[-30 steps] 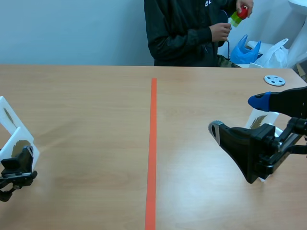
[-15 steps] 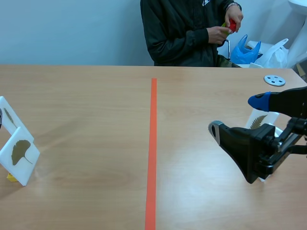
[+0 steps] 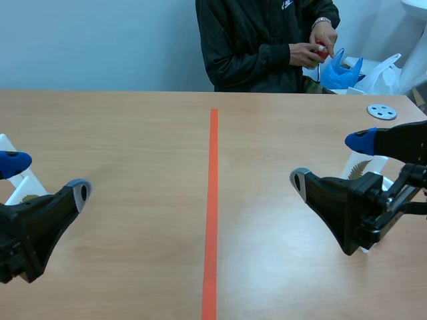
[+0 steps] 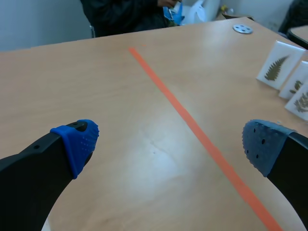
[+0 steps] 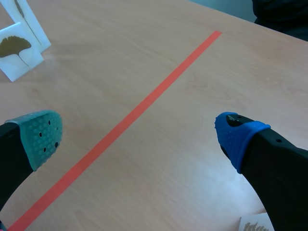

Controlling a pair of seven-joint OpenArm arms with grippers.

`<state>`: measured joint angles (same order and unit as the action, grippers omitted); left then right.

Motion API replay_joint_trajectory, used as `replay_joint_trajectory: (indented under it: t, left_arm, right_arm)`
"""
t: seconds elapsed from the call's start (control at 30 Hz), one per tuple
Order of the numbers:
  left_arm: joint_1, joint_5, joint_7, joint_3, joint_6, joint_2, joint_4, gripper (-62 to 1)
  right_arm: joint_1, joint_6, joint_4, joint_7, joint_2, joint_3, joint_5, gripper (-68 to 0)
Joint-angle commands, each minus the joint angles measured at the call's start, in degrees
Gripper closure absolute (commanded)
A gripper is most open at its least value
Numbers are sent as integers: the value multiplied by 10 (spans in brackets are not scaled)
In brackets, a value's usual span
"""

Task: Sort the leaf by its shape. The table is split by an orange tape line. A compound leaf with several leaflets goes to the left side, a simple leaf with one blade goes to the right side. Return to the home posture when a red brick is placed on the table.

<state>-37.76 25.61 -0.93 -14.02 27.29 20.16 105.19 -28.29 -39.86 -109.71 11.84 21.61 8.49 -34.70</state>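
The left gripper [image 3: 46, 179] lower left and right gripper [image 3: 330, 161] lower right both gaped empty; ginkgo card [image 5: 17, 48] stood far left, fern card [image 3: 360, 167] right; no red brick on the table [image 3: 133, 133] yet

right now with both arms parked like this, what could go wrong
1. The left gripper stands open close by the ginkgo card; a low swing could tip the card over.
2. The right gripper, also open, sits just in front of the fern cards, so the same hazard applies.
3. The person holds a small red thing off the table; if it is the brick, the cue is not given yet.
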Motion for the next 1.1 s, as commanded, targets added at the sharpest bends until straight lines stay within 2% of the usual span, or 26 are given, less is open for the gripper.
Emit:
replay_joint_trajectory:
  t: [0.0,0.2,0.37,0.57,1.07]
  left_arm:
    - [3,9,1,-1,5,0,22,-623]
    - [3,3,13,24,0,0,58,-623]
    - [3,-26,21,80,-15,0,59,-623]
    - [16,-29,21,123,-79,0,59,-623]
    - [19,-27,18,124,-83,0,58,-623]
  right_arm:
    - [7,0,-1,-12,6,2,-5,-679]
    - [7,0,-1,-12,6,2,-5,-679]
    - [7,13,-1,-12,6,2,-5,-679]
    - [7,13,-1,-12,6,2,-5,-679]
    - [7,13,-1,-12,6,2,-5,-679]
